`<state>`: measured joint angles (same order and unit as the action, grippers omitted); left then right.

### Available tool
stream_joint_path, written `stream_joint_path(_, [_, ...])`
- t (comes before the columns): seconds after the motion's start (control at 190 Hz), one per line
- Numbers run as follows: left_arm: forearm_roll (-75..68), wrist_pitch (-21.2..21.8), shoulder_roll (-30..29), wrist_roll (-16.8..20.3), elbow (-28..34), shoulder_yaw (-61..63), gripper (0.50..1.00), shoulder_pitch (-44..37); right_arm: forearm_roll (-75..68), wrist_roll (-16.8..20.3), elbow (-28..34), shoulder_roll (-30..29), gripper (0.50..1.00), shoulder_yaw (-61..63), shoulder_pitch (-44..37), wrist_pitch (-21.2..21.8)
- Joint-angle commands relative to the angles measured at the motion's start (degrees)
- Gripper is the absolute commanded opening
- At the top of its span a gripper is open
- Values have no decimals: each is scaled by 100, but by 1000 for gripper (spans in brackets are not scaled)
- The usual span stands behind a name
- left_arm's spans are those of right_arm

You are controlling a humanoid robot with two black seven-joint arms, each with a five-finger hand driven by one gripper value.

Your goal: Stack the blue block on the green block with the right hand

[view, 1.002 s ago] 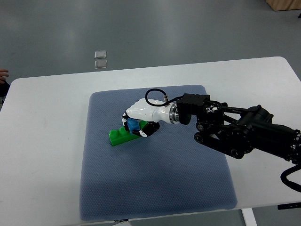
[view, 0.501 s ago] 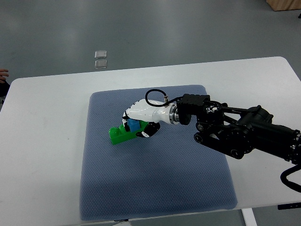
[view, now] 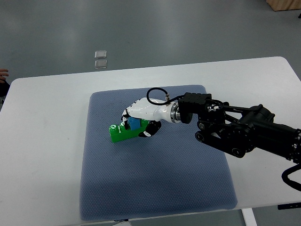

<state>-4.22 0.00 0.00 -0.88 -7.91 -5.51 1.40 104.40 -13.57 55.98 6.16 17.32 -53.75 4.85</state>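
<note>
Centrally on the mat [view: 155, 188], right hand [view: 141, 117] fingers pinching blue block [view: 134, 124] — atop green block [view: 123, 133], wide bare margins around

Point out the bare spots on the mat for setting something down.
Free: the mat's near half and its left strip beside the green block. Crowded: the middle, where the right hand holds the blue block.
</note>
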Motion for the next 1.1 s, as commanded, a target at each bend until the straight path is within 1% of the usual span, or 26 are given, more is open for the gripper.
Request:
stream_joint_path(0.0, [0, 0, 0, 0, 0, -2, 1000, 0, -25, -5, 19, 26, 825, 35, -22, -1])
stream_joint_path(0.042, [0, 0, 0, 0, 0, -2, 1000, 0, -25, -5, 27, 34, 827, 52, -30, 7])
stream_joint_path(0.1, [0, 0, 0, 0, 0, -2, 1000, 0, -34, -22, 45, 52, 844, 70, -39, 7])
stream_joint_path(0.242, [0, 0, 0, 0, 0, -2, 1000, 0, -34, -128, 62, 78, 852, 79, -83, 7])
stream_joint_path(0.496, [0, 0, 0, 0, 0, 6, 1000, -9, -43, -128, 98, 149, 860, 96, -162, -1])
stream_joint_path(0.564, [0, 0, 0, 0, 0, -2, 1000, 0, -52, -128, 98, 166, 872, 105, -233, -1])
stream_joint_path(0.633, [0, 0, 0, 0, 0, -2, 1000, 0, -52, -128, 98, 237, 893, 263, -294, 7])
stream_joint_path(0.764, [0, 0, 0, 0, 0, 6, 1000, 0, -52, -128, 98, 298, 895, 518, -338, 34])
stream_joint_path(0.849, [0, 0, 0, 0, 0, -2, 1000, 0, -69, -137, 89, 456, 897, 676, -470, 51])
stream_joint_path(0.949, [0, 0, 0, 0, 0, -2, 1000, 0, -403, -128, 63, 588, 897, 720, -584, 16])
stream_joint_path(1.096, [0, 0, 0, 0, 0, -2, 1000, -9, -1335, -102, -96, 782, 897, 975, -707, -107])
